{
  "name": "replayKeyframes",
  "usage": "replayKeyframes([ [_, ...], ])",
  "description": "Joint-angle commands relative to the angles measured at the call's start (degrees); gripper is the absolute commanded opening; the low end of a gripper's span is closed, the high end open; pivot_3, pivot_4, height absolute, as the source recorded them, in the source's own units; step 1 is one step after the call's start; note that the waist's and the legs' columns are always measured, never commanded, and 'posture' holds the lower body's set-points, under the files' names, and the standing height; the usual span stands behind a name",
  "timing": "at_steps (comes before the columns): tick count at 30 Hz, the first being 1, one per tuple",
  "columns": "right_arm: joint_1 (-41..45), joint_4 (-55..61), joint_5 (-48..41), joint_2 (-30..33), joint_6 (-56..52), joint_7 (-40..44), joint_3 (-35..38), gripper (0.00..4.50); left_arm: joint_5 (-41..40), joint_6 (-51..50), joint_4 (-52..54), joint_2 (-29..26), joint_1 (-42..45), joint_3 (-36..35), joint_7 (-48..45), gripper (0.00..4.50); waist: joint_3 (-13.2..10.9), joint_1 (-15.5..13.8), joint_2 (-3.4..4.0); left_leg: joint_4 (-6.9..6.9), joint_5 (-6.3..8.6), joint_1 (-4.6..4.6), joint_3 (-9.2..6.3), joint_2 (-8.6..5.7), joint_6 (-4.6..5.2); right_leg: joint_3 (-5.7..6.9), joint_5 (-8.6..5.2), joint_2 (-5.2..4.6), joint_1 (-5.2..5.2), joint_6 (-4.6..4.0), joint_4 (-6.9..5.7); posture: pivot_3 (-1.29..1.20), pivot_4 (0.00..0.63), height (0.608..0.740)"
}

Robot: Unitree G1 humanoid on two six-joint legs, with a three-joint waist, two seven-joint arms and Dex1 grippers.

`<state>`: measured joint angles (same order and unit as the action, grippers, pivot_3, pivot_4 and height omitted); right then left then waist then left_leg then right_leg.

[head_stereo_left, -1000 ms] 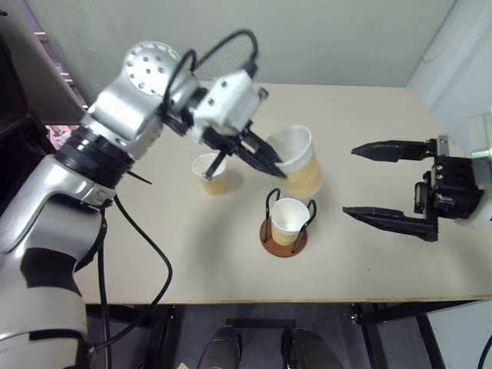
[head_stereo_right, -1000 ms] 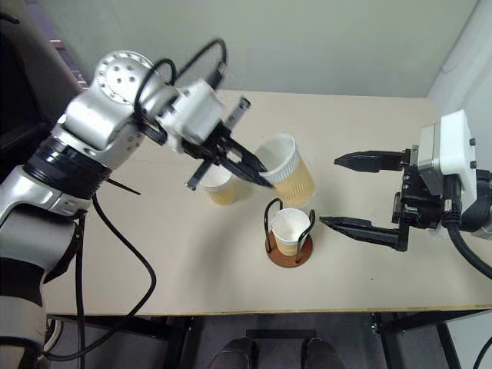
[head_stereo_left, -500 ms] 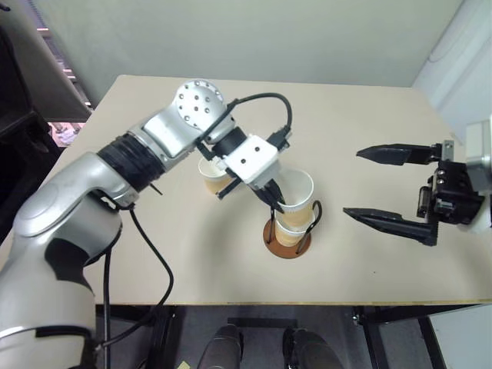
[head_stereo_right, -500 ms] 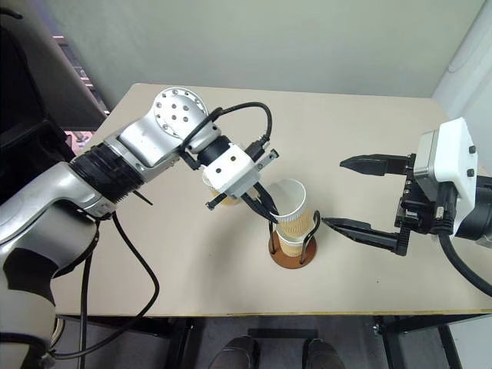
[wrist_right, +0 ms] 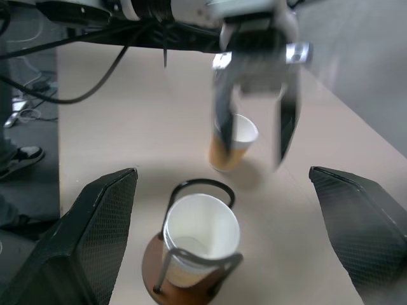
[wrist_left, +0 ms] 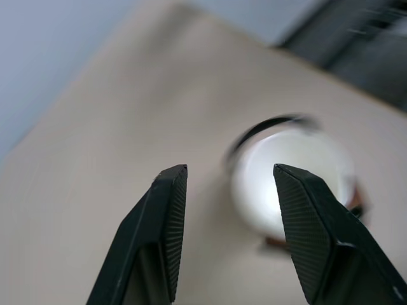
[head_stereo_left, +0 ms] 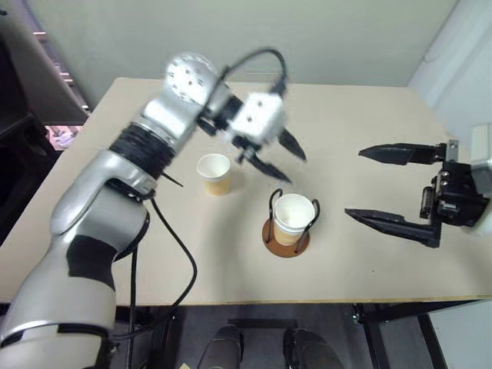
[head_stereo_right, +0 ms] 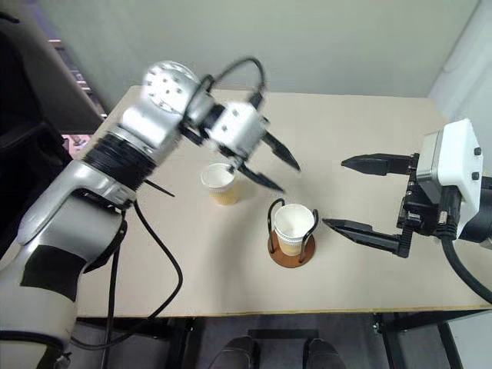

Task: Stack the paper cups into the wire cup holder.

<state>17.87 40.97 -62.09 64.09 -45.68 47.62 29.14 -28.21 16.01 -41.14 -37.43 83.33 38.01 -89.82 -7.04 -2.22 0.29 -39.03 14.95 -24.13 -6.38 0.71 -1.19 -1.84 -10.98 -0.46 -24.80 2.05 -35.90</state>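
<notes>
Since a second ago the left claw (head_stereo_left: 280, 157) has carried its tapered tan-orange paper cup over to the black-wire cup holder on its round reddish-brown wooden base (head_stereo_left: 286, 240), let it go there, and lifted away; it now hangs empty above the pale beige counter (head_stereo_left: 369, 115), blurred, its two black fingers standing apart. The nested cups (head_stereo_left: 293, 217), white at the rim and inside, sit upright between the thin wire loops. A third cup, the lone small paper cup (head_stereo_left: 214, 174), stands upright on the counter just beside the holder and well inside the left arm's reach.

The right claw (head_stereo_left: 388, 188) hovers near the holder's other side with its long black fingers spread wide, gripping nothing.

Risks, as I judge them: paper cups are light and thin-walled, so a hard pinch on the lone one could crumple its rim, and a brushing approach could tip or slide it on the smooth counter. The holder is small and light too; a cup lowered off-centre could catch a wire loop and topple the whole stack. The upper nested cup seems to ride high, so the next one may sit proud of the loops and wobble. The right claw's lower finger points toward the holder, near enough that a careless sweep could knock it.
</notes>
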Motion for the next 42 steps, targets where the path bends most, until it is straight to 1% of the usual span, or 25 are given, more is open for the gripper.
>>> replayKeyframes([
  [1, 0.8, -1.0, 0.0, 0.9, 1.6, 2.0, -0.6, 4.5, 7.3, -1.3, -2.1, -8.0, -5.6, -5.6, -1.4, 2.36, 0.1, 0.7, 0.22, 0.04, -0.01, 0.09, 0.15, 0.04, -0.03, -0.08, -0.03, 0.05, 0.0, 0.04, -0.01, 0.0, 0.15, 0.74],
  [3, 1.2, -2.0, 1.5, 0.8, 2.4, 3.0, -3.0, 4.5, 13.6, 0.0, -2.7, -10.8, -8.6, -6.5, 2.2, 2.36, 0.2, 1.1, 0.36, 0.07, -0.01, 0.17, 0.3, 0.02, -0.04, -0.17, -0.11, 0.11, -0.03, 0.16, -0.02, 0.0, 0.15, 0.74],
  [6, 3.0, -3.6, 5.4, 0.8, 3.7, 3.5, -7.6, 4.5, 20.6, 1.0, -4.6, -11.9, -11.0, -7.7, 5.6, 2.36, 0.1, 0.5, 0.32, -0.06, -0.01, 0.09, 0.23, -0.01, -0.04, -0.26, -0.12, 0.09, -0.08, 0.19, -0.02, 0.0, 0.15, 0.74],
  [9, 5.5, -6.2, 13.5, 1.0, 4.3, 1.0, -15.2, 4.5, 25.8, 1.8, -8.9, -10.2, -11.4, -8.7, 8.5, 2.36, 0.1, -0.6, 0.26, -0.22, 0.04, 0.0, 0.14, -0.1, 0.09, -0.27, -0.09, -0.1, -0.08, 0.19, -0.01, 0.0, 0.15, 0.74],
  [11, 6.4, -7.7, 17.3, 0.8, 5.0, 0.8, -18.1, 4.5, 28.7, 3.0, -11.5, -8.8, -11.7, -8.9, 9.7, 2.36, 0.1, -0.8, 0.26, -0.23, 0.15, 0.03, 0.17, -0.17, 0.29, -0.27, -0.09, -0.26, -0.06, 0.18, -0.02, 0.0, 0.15, 0.74],
  [12, 6.5, -8.2, 18.7, 0.7, 5.3, 0.9, -18.9, 4.5, 29.6, 3.3, -12.7, -7.9, -11.7, -9.4, 9.9, 2.36, 0.1, -0.8, 0.26, -0.22, 0.3, 0.03, 0.21, -0.22, 0.59, -0.25, -0.09, -0.35, -0.07, 0.18, -0.03, 0.0, 0.15, 0.74],
  [14, 6.5, -8.4, 20.1, 0.3, 5.7, 1.4, -19.5, 4.5, 31.1, 3.6, -14.5, -6.3, -11.6, -10.4, 10.1, 2.36, 0.1, -0.8, 0.27, -0.2, 0.33, 0.01, 0.27, -0.34, 0.76, -0.23, -0.08, -0.5, -0.13, 0.19, -0.05, 0.0, 0.15, 0.74],
  [16, 6.3, -7.7, 19.8, 0.0, 5.4, 1.8, -18.7, 4.5, 32.2, 4.2, -15.8, -4.9, -11.7, -10.8, 9.2, 2.36, 0.1, -0.6, 0.27, -0.16, 0.27, -0.02, 0.35, -0.37, 0.65, -0.22, -0.08, -0.56, -0.18, 0.21, -0.04, 0.0, 0.15, 0.74],
  [17, 6.2, -7.5, 19.6, -0.1, 5.2, 1.9, -18.2, 4.5, 32.6, 4.4, -16.4, -4.2, -11.8, -11.0, 9.0, 2.36, 0.1, -0.6, 0.27, -0.12, 0.13, -0.02, 0.41, -0.38, 0.41, -0.22, -0.09, -0.56, -0.19, 0.21, 0.0, 0.0, 0.15, 0.74],
  [21, 5.4, -6.6, 19.5, 0.1, 4.6, 1.8, -16.9, 4.5, 34.9, 5.2, -19.3, -1.8, -11.9, -12.0, 10.5, 2.36, 0.1, -0.4, 0.26, -0.08, 0.14, -0.03, 0.48, -0.4, 0.41, -0.27, -0.15, -0.58, -0.2, 0.31, 0.03, 0.0, 0.15, 0.74],
  [24, 4.6, -5.8, 18.9, 0.2, 4.0, 1.8, -15.6, 4.5, 36.0, 6.0, -20.1, -1.6, -11.7, -12.7, 9.3, 1.81, 0.1, -0.4, 0.26, -0.08, 0.15, -0.05, 0.49, -0.44, 0.44, -0.3, -0.17, -0.61, -0.21, 0.35, 0.03, 0.0, 0.15, 0.74],
  [29, 3.9, -4.8, 17.5, -0.2, 3.6, 2.0, -13.9, 4.5, 37.8, 7.1, -20.9, -1.7, -11.5, -13.5, 9.3, 0.01, 0.1, -0.4, 0.26, -0.11, 0.16, -0.04, 0.48, -0.53, 0.46, -0.35, -0.21, -0.65, -0.21, 0.41, -0.01, 0.0, 0.15, 0.74],
  [31, 3.9, -4.3, 15.9, -0.7, 3.8, 2.6, -13.2, 4.5, 37.9, 7.3, -21.0, -1.6, -11.3, -14.1, 9.0, 0.01, 0.1, -0.4, 0.26, -0.12, 0.16, -0.03, 0.49, -0.55, 0.47, -0.37, -0.21, -0.66, -0.21, 0.41, -0.02, 0.0, 0.15, 0.74],
  [33, 4.0, -3.9, 14.7, -1.0, 3.8, 2.9, -12.4, 4.5, 37.3, 7.4, -20.8, -1.5, -11.1, -15.1, 7.6, 0.01, 0.1, -0.4, 0.26, -0.12, 0.17, -0.03, 0.49, -0.56, 0.47, -0.38, -0.21, -0.66, -0.21, 0.42, -0.02, 0.0, 0.15, 0.74],
  [36, 4.4, -2.9, 7.7, -2.0, 3.4, 4.5, -8.0, 4.5, 29.0, 4.8, -15.2, -1.5, -9.7, -18.4, -1.0, 0.01, 0.1, -0.4, 0.26, -0.12, 0.17, -0.05, 0.49, -0.58, 0.48, -0.38, -0.25, -0.66, -0.21, 0.48, -0.02, 0.0, 0.15, 0.74],
  [37, 4.4, -2.7, 5.7, -2.0, 3.1, 4.6, -6.6, 4.5, 25.3, 3.3, -12.3, -1.9, -9.3, -18.3, -2.3, 0.01, 0.1, -0.5, 0.26, -0.12, 0.17, -0.11, 0.47, -0.62, 0.48, -0.39, -0.27, -0.66, -0.25, 0.51, -0.02, 0.0, 0.15, 0.74],
  [39, 4.9, -2.5, 1.3, -2.0, 2.2, 3.7, -4.0, 4.5, 14.5, -1.8, -3.0, -4.1, -8.3, -15.9, -2.7, 0.01, 0.1, -0.6, 0.24, -0.15, 0.17, -0.21, 0.42, -0.66, 0.48, -0.39, -0.3, -0.66, -0.29, 0.56, -0.01, 0.0, 0.15, 0.74],
  [42, 5.3, -2.2, -2.3, -1.4, 1.7, 2.5, -2.1, 4.5, 1.1, -7.6, 8.8, -7.4, -6.2, -12.5, -2.7, 0.01, 0.1, -0.6, 0.22, -0.14, 0.19, -0.36, 0.44, -0.67, 0.5, -0.4, -0.3, -0.67, -0.37, 0.6, 0.03, 0.0, 0.15, 0.74],
])
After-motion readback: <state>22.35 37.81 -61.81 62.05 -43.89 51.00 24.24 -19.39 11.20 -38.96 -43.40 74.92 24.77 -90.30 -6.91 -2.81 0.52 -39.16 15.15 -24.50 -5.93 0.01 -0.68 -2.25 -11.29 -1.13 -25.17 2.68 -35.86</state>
